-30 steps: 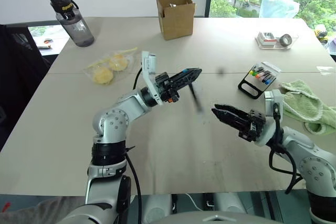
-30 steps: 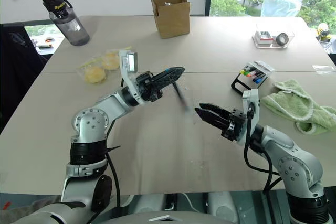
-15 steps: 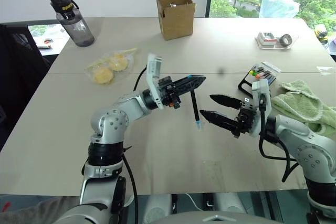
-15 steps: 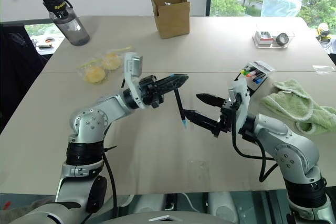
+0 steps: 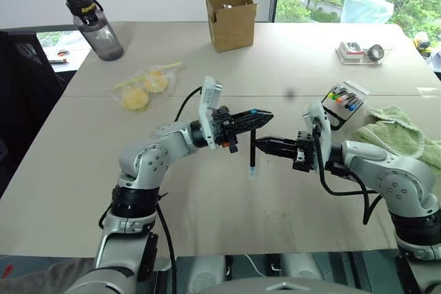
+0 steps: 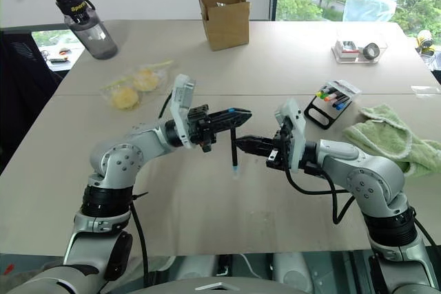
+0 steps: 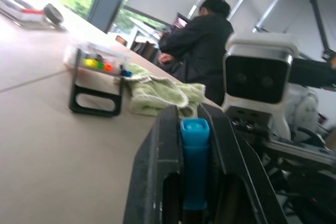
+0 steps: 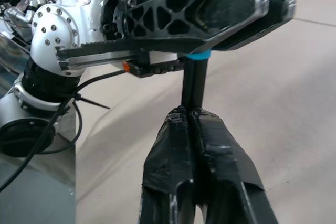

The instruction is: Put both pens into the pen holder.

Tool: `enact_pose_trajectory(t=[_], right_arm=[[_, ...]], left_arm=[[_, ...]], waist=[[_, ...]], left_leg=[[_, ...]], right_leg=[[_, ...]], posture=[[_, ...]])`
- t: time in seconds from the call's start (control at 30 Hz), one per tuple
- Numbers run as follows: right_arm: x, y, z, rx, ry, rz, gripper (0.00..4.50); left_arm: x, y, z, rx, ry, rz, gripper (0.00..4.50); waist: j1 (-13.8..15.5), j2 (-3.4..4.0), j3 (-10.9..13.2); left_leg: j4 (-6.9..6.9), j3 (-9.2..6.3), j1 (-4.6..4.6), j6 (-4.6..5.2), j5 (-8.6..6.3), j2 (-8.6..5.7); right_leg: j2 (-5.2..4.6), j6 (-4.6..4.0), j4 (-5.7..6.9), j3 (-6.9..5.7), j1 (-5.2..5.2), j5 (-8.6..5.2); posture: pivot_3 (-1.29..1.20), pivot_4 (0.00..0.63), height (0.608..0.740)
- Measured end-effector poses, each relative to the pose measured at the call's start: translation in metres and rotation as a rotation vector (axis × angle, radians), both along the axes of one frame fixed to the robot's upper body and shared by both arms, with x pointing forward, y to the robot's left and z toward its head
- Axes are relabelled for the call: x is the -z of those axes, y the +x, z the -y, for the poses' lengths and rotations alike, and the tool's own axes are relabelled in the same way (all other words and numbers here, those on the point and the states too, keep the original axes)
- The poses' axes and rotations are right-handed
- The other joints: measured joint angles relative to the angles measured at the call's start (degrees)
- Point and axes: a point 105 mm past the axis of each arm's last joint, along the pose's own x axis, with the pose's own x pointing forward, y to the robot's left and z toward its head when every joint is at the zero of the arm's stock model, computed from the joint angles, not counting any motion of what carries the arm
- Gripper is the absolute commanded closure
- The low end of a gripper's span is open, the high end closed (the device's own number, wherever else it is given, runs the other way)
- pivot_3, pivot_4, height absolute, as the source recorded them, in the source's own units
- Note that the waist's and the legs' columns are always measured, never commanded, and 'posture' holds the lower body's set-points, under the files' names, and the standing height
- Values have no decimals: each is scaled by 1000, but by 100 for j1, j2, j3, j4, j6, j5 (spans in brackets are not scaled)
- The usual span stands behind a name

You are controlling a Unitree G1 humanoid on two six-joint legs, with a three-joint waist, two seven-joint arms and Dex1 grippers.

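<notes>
A black-barrelled pen (image 5: 252,145) with light blue cap and end hangs upright above the middle of the table. My left gripper (image 5: 260,114) is shut on its top cap (image 7: 195,150). My right gripper (image 5: 261,144) reaches in from the right and is shut on the barrel (image 8: 193,85) just below the left fingers. The pen holder (image 5: 329,112), a black case with a loop-shaped opening, lies on the table to the right, behind my right arm, with coloured markers (image 5: 343,97) bunched at its far end.
A cardboard box (image 5: 231,21) stands at the back centre and a water bottle (image 5: 93,24) at the back left. A bag of yellow items (image 5: 143,89) lies left of centre. A green towel (image 5: 403,139) and a clear tray (image 5: 362,51) are on the right. A person (image 7: 202,45) sits beyond the table.
My right gripper has swung left towards the pen, opened wide, then shut on its barrel. The pen has gone from a swinging blur to hanging straight down in my left gripper.
</notes>
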Motion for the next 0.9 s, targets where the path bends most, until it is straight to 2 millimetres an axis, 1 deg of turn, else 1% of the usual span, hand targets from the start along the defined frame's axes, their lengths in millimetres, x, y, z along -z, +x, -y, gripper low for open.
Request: enact_pose_trajectory(t=[0.2, 0.27, 0.33, 0.4, 0.43, 0.53, 0.57, 0.63, 0.73, 0.77, 0.87, 0.9], right_arm=[[0, 0, -1, 7, 11, -15, 4450], [0, 1, -1, 9, 14, -15, 3897], [0, 0, -3, 3, 18, -15, 3249], [1, -1, -5, -9, 16, -18, 2188], [2, -3, -8, -24, 18, -22, 1762], [2, -6, -14, -41, 33, -32, 1762], [2, -5, -15, -33, 36, -35, 2016], [1, -3, -16, -25, 49, -42, 2727], [1, 2, -13, 1, 55, -49, 4137], [1, 2, -13, 0, 55, -49, 4442], [1, 1, -13, -2, 50, -55, 4438], [2, 1, -13, -4, 47, -56, 4438]], left_arm=[[0, 0, 1, -1, -8, -1, 4500], [-1, 0, 1, -5, -9, 0, 4500], [-1, 1, 1, -9, -10, 1, 4500], [-1, 1, 1, -7, -12, 1, 4500], [-1, 0, 4, 3, -19, -1, 4500], [0, -2, 7, 18, -19, -2, 4500], [-1, -3, 8, 20, -19, 1, 4500], [-3, -5, 8, 26, -21, 11, 4500], [-6, -8, 10, 39, -23, 33, 4500], [-6, -8, 10, 39, -23, 33, 4500], [-5, -9, 9, 39, -24, 27, 4500], [-4, -9, 9, 41, -25, 25, 4012]], waist=[[-1, -1, 0], [-1, -1, 1], [-1, -1, 1], [-1, -1, 1], [1, -1, 1], [-2, -2, 1], [-3, -2, 1], [-4, -2, 1], [-3, -2, 2], [-3, -2, 2], [-3, -3, 2], [-3, -2, 2]], left_leg=[[0, -1, 0, 1, -1, 0], [0, -1, 0, 1, -1, 0], [0, -1, 0, 1, -1, 1], [0, -1, 0, 1, -1, 0], [0, 0, 0, 1, -1, 0], [0, 0, 0, 1, -1, 0], [0, -1, 0, 1, -1, 1], [0, -1, 0, 1, 0, 1], [0, -1, -1, 1, -1, 1], [0, 0, -1, 1, -1, 1], [-1, -1, -1, 2, -1, 1], [-1, -1, 0, 3, -2, 1]], right_leg=[[-3, 0, 1, 0, 0, 0], [-2, 0, 1, 0, 0, 0], [-1, 0, 1, 0, 0, 0], [-1, 0, 0, 0, 0, 0], [-2, 0, 0, 0, 0, 0], [-3, 0, 1, 0, -1, 0], [-4, 0, 1, 0, -1, 0], [-4, 0, 2, 0, -1, 0], [-4, 0, 0, 0, -1, 0], [-4, 0, 0, 0, -1, 0], [-4, 0, 0, 0, -1, 0], [-4, 0, 0, 0, -1, 0]], posture=[[0, 150, 736], [0, 150, 736], [0, 150, 736], [0, 150, 736], [0, 150, 736], [0, 150, 736], [0, 150, 736], [0, 150, 736], [0, 150, 736], [0, 150, 736], [0, 150, 736], [0, 150, 736]])
